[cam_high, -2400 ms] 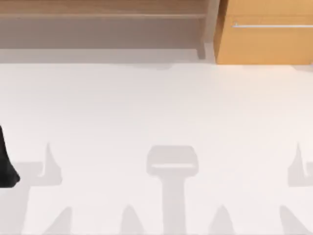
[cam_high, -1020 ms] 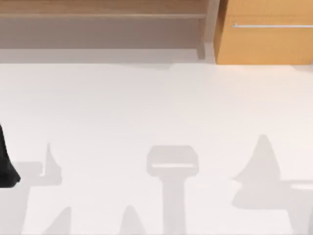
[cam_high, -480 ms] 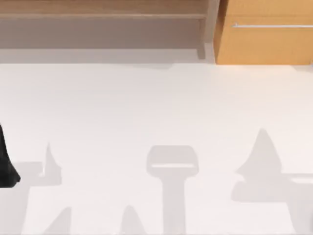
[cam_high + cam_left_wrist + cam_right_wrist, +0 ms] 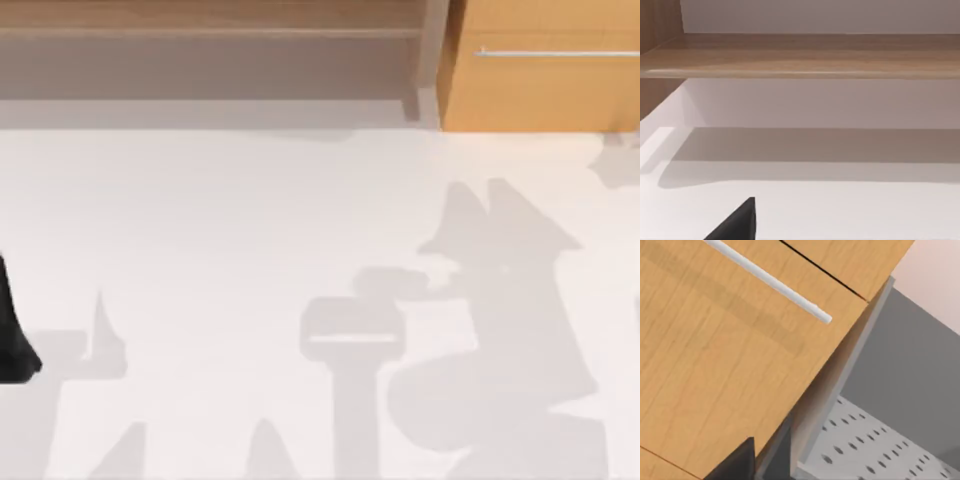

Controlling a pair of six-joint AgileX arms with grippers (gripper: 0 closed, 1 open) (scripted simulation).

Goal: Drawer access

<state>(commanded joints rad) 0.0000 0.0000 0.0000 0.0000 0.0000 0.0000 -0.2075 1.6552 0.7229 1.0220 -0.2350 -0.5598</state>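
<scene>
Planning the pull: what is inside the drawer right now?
Unknown: the drawer is closed, its front panel covering the inside. The silver handle lies across the front; beside the drawer is a grey perforated surface.

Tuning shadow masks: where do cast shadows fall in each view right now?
Top view: large arm-shaped shadows on the table, biggest at right, below the drawer. Left wrist view: a soft band under the shelf unit. Right wrist view: a faint stripe below the handle.

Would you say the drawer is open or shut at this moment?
Shut, as far as the top view shows: the drawer front sits flush in its cabinet, handle untouched, no inner walls exposed.
</scene>
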